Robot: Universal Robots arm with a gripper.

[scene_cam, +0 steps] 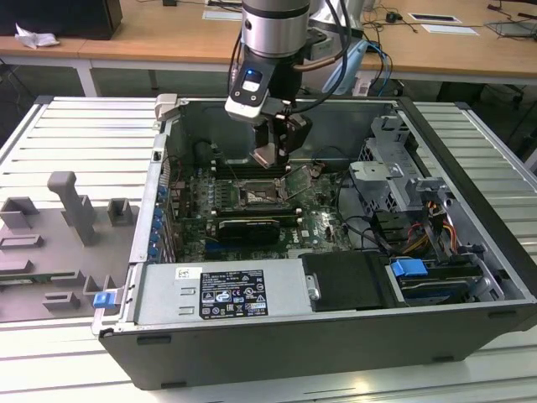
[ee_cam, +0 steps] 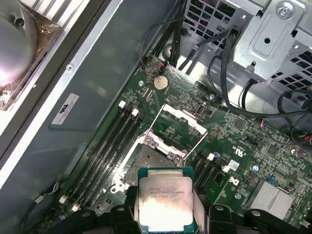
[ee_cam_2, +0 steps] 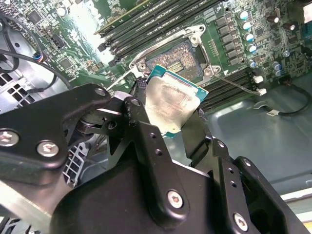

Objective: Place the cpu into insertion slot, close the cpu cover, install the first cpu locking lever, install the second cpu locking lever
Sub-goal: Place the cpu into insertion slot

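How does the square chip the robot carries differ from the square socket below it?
The cpu has a pale metal face; the insertion slot is dark with a fine pin grid. The cpu hangs above the board in the end effector; the insertion slot sits in it, uncovered and empty. Both are square and similar in size.

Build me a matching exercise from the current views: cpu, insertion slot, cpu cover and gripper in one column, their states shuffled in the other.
Things:
1. cpu
2. insertion slot
3. cpu cover
4. gripper

States:
A. swung open on its hinge
B. shut on the cpu
C. held aloft, not seated
D. empty, pin grid exposed

Pairs: 1-C, 2-D, 3-A, 4-B
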